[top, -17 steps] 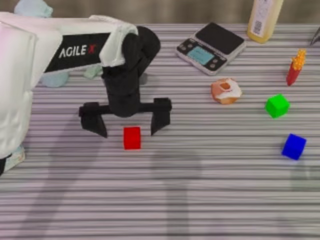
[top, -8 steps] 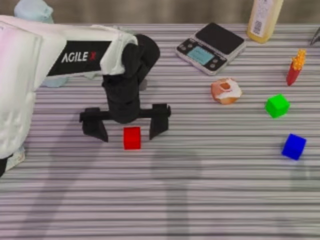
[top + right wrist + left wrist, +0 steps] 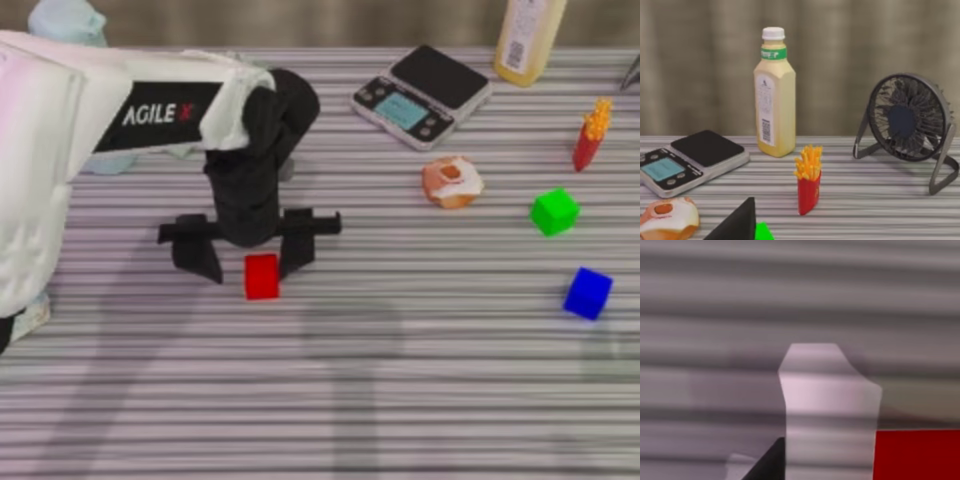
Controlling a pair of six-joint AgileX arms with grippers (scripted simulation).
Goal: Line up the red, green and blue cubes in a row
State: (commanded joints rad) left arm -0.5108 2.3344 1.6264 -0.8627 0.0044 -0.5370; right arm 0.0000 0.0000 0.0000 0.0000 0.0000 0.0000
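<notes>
Left pincer (image 3: 250,260), black, two-fingered, hung from the white AgileX arm: fingers spread wide and holding nothing, low over the striped grey counter (image 3: 400,400) left of centre, one finger just beside the small glossy red cube (image 3: 262,276), the other well off to its left. Glossy green cube (image 3: 554,211) and deep blue cube (image 3: 587,293): well apart at the counter's right, green farther back, untouched; right arm absent from the top view. Handling note, as a judgement: centre the fingers squarely about the red cube's opposite faces before closing, so it does not skid or twist.
</notes>
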